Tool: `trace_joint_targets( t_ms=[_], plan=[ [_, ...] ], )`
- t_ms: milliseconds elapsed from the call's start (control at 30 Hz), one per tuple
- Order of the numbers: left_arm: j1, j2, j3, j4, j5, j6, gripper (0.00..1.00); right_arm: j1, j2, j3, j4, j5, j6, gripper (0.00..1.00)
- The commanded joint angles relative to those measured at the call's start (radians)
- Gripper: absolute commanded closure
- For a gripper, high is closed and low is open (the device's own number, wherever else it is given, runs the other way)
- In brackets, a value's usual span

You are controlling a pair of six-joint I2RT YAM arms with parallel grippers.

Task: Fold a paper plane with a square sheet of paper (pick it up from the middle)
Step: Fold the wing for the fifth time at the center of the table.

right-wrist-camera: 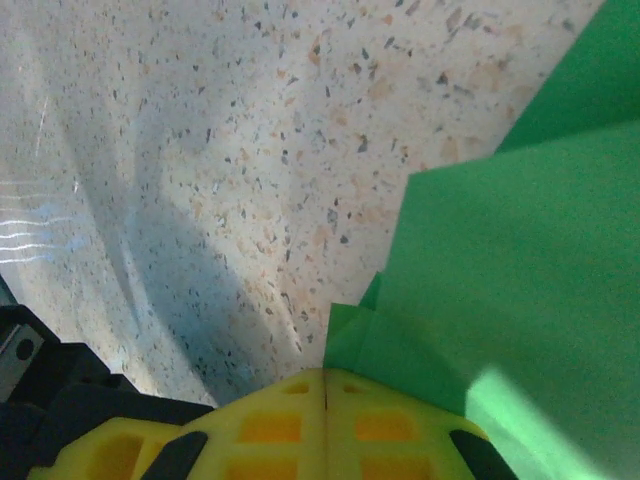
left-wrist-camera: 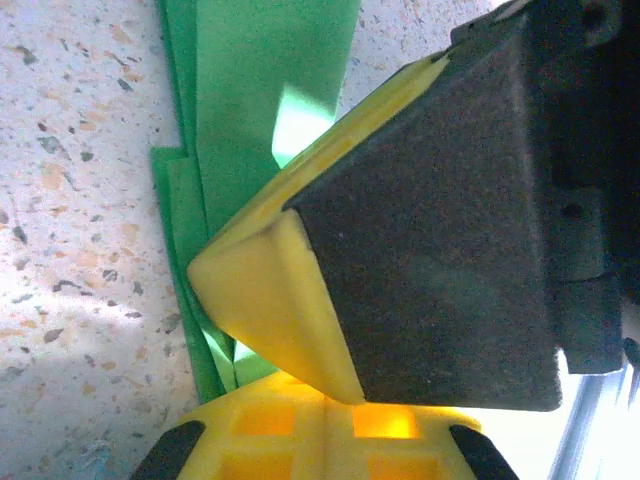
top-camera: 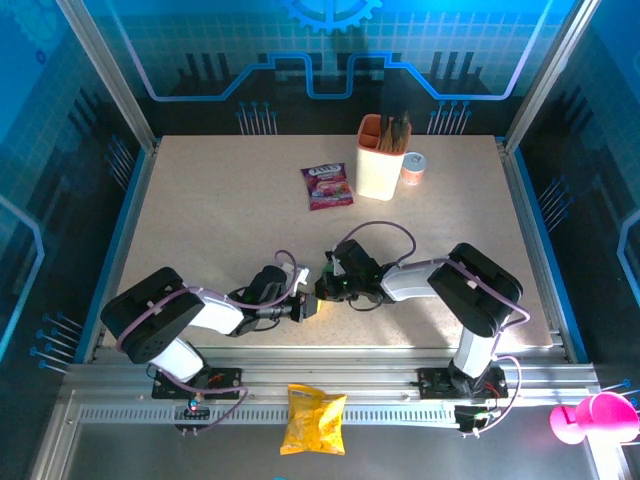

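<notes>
Overhead looks down, wrist views close, sharing green paper [left-wrist-camera: 270,60]

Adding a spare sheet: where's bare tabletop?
Free: left half of the table, up to the purple sachet; back-right corner past the small can. Crowded: back middle around the utensil holder, and centre-front where left gripper and right gripper meet on the green paper.

One green paper [left-wrist-camera: 260,80] (folded), one purple sachet [top-camera: 327,186], one yellow crisp bag [top-camera: 313,419]. One cream holder [top-camera: 381,160], one small can [top-camera: 413,168].
</notes>
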Motion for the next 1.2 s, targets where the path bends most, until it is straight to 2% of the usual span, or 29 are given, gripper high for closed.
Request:
trace_joint_targets(
  t_ms=[0, 333, 767, 1167],
  plan=[
    [0.002, 0.063, -0.004, -0.144, -0.049, -0.005, 1.00, 0.000, 0.030, -0.005, -0.013, 0.055, 0.033, 1.00],
    [0.002, 0.108, 0.033, -0.241, -0.062, 0.009, 1.00, -0.061, 0.005, -0.015, -0.055, 0.089, 0.029, 1.00],
    [0.003, 0.130, 0.020, -0.232, -0.062, 0.000, 1.00, -0.151, -0.013, -0.001, -0.079, 0.059, -0.018, 1.00],
    [0.003, 0.145, 0.017, -0.227, -0.059, -0.004, 1.00, -0.265, 0.031, 0.032, -0.109, 0.045, -0.048, 1.00]
  ],
)
